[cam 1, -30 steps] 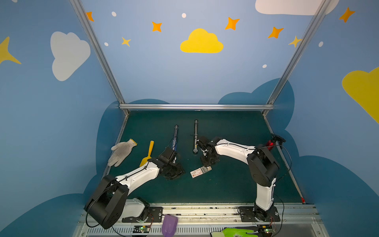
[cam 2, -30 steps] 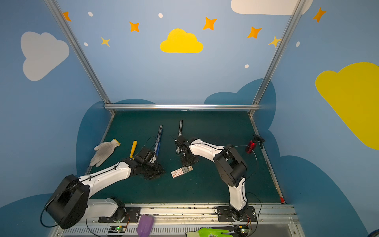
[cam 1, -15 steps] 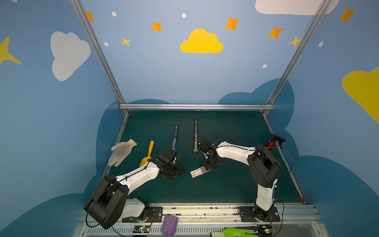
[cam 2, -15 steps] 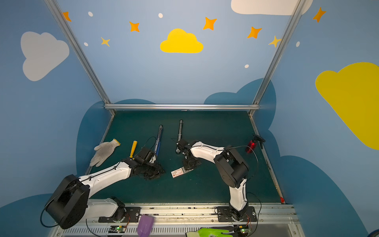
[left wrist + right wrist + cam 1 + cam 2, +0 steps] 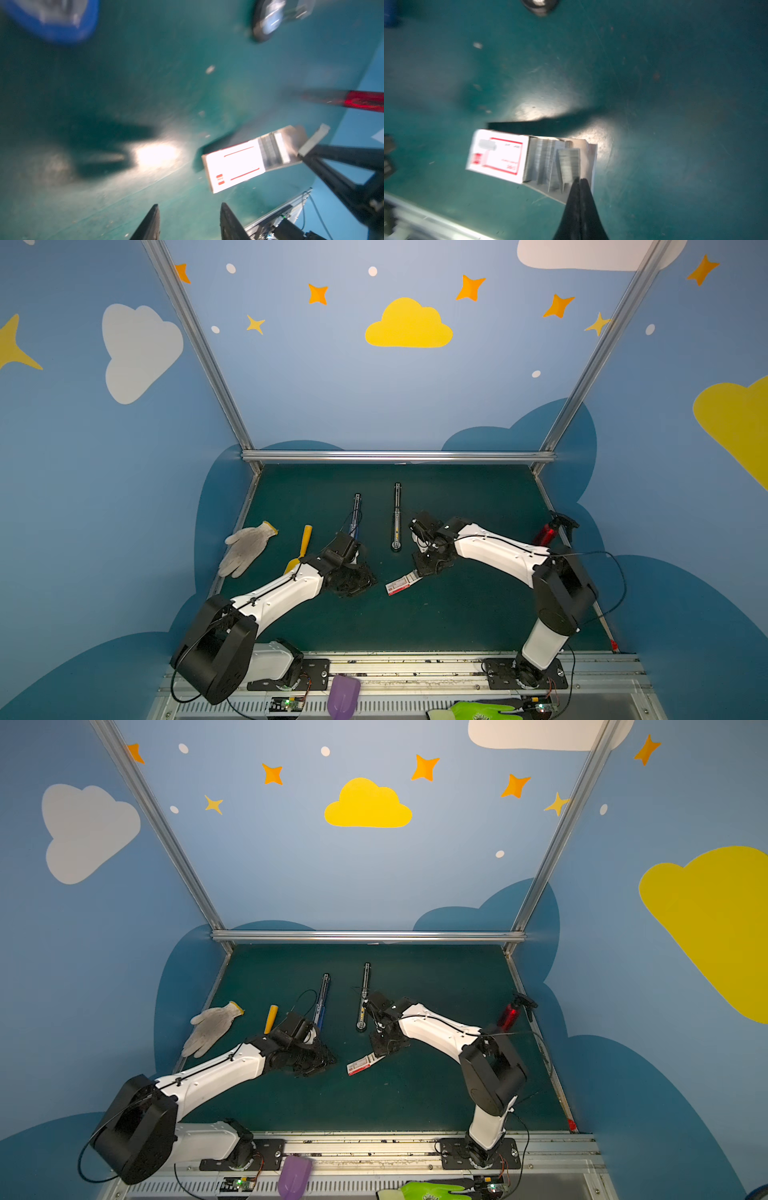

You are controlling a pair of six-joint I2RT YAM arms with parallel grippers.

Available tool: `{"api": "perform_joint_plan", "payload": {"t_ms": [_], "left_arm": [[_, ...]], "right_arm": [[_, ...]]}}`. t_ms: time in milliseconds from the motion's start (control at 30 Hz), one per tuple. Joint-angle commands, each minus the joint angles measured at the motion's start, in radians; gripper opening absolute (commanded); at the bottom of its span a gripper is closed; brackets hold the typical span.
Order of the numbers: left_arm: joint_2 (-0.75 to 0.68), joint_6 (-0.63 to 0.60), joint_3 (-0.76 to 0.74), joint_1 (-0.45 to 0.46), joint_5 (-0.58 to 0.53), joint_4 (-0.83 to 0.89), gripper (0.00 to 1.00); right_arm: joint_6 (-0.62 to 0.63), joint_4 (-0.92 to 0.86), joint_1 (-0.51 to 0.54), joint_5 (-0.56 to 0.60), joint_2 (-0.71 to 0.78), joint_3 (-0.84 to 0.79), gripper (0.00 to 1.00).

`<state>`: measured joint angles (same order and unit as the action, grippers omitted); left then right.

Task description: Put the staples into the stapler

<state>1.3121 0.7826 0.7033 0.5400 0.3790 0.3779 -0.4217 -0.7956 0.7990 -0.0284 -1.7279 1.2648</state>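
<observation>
Right gripper (image 5: 579, 180) moved to box (image 5: 497, 154), pinching staples (image 5: 569, 164); left gripper (image 5: 189, 207) parted, empty; red print unreadable.

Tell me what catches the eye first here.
A half-open white-and-red box lies in the middle of the green table. The right arm has its jaws shut on a strip of staples at the box's open end; the left arm, jaws open and empty, hangs just beside.
</observation>
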Motion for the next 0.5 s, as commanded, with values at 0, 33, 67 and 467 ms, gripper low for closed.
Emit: {"api": "perform_joint_plan", "payload": {"t_ms": [0,33,67,467], "left_arm": [[-0.026,-0.020,0.033,0.003,-0.023,0.019,0.48],[-0.022,-0.021,0.035,0.003,-0.022,0.020,0.48],[-0.018,-0.021,0.036,0.003,-0.022,0.021,0.48],[-0.020,-0.015,0.006,0.003,-0.019,0.014,0.47]], "right_arm": [[0.028,0.010,-0.013,-0.052,0.039,-0.025,0.00],[0.038,0.009,-0.015,-0.062,0.037,-0.025,0.00],[0.045,0.004,-0.015,-0.068,0.030,-0.023,0.00],[0.032,0.057,0.003,-0.036,-0.082,-0.077,0.01]]}}
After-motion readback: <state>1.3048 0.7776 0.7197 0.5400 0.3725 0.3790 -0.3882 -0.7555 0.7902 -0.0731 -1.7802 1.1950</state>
